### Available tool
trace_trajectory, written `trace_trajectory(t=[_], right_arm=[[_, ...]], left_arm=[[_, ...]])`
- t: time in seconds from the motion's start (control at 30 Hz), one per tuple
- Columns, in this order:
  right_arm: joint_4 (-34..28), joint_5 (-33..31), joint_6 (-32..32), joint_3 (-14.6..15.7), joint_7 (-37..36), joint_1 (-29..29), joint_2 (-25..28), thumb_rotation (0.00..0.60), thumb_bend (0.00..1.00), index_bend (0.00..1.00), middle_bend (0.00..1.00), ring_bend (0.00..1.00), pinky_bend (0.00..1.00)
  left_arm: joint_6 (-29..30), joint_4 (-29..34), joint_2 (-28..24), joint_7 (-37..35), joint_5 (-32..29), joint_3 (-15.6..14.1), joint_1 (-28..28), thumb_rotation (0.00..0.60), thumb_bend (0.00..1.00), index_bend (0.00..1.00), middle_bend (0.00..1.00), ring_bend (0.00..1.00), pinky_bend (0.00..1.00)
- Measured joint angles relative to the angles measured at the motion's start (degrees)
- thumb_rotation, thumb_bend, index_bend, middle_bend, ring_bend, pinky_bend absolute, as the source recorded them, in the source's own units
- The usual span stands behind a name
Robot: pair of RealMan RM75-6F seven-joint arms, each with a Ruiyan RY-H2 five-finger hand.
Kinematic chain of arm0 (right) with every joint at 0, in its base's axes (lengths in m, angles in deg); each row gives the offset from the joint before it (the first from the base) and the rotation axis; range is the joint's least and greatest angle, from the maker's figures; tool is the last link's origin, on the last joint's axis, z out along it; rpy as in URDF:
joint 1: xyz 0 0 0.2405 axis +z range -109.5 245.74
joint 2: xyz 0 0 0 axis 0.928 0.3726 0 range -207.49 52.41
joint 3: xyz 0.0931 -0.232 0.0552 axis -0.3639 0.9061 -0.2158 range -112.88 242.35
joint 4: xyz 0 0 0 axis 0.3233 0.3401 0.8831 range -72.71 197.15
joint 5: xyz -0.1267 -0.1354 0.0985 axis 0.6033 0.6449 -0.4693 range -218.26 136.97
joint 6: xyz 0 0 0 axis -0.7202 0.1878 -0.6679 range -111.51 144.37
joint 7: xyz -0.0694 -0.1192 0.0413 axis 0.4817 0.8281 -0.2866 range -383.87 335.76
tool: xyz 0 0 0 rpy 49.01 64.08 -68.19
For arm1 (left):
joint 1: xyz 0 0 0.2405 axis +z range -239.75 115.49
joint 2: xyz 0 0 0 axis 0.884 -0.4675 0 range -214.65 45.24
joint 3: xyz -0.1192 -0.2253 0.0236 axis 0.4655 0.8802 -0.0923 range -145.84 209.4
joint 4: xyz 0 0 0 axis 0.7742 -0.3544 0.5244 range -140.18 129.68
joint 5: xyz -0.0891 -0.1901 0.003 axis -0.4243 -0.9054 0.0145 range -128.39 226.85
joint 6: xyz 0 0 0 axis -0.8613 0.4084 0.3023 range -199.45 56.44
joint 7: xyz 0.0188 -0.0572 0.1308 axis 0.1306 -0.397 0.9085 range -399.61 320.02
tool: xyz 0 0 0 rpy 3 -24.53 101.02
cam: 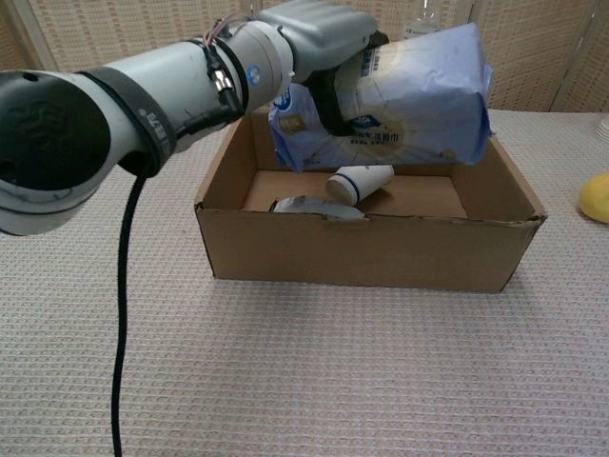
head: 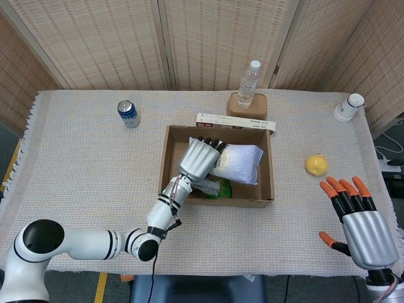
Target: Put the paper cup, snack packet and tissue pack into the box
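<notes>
My left hand (head: 198,158) (cam: 319,38) grips the pale blue tissue pack (head: 237,163) (cam: 400,100) and holds it in the air over the middle of the open cardboard box (head: 264,189) (cam: 371,252). Under the pack, the white paper cup (cam: 362,179) lies on its side on the box floor. The green and silver snack packet (head: 218,188) (cam: 309,205) lies flat at the box's front left. My right hand (head: 360,224) hovers open at the table's near right corner, far from the box.
A blue can (head: 129,113) stands at the back left. A water bottle (head: 249,84) on a wooden block stands behind the box, with a flat carton (head: 235,120) along the box's back wall. A yellow fruit (head: 316,165) (cam: 596,197) and a second cup (head: 348,107) lie to the right.
</notes>
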Motion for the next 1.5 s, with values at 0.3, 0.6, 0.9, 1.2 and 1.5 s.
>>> trace_trajectory(t=[0.3, 0.6, 0.9, 1.2, 1.5], right_arm=[[0.04, 0.09, 0.12, -0.02, -0.43, -0.03, 0.28, 0.6, 0.0, 0.12, 0.1, 0.0, 0.0], [-0.09, 0.53, 0.38, 0.27, -0.55, -0.15, 0.31, 0.6, 0.0, 0.12, 0.1, 0.0, 0.0], [-0.32, 1.7, 0.17, 0.88, -1.59, -0.63, 1.01, 0.6, 0.0, 0.12, 0.1, 0.0, 0.0], [-0.49, 3.25, 0.05, 1.42, -1.65, -1.07, 1.1, 0.6, 0.0, 0.12, 0.1, 0.0, 0.0], [-0.34, 3.38, 0.25, 1.54, -1.66, -1.17, 1.06, 0.6, 0.0, 0.12, 0.1, 0.0, 0.0]], left_arm=[[-2.17, -1.92, -2.67, -0.36, 0.16, -0.57, 1.91, 0.6, 0.17, 0.0, 0.0, 0.0, 0.08], [-0.59, 8.7, -11.83, 1.63, -4.11, 0.81, 4.47, 0.6, 0.25, 0.0, 0.0, 0.0, 0.11], [7.38, 26.93, -32.35, -0.08, 2.32, -2.15, 15.23, 0.6, 0.23, 0.0, 0.0, 0.0, 0.12], [19.49, 29.17, -41.68, -19.31, 25.97, -12.86, 37.52, 0.6, 0.21, 0.0, 0.05, 0.0, 0.16], [27.81, 18.62, -42.03, -31.12, 39.95, -20.48, 50.2, 0.6, 0.22, 0.0, 0.07, 0.0, 0.17]])
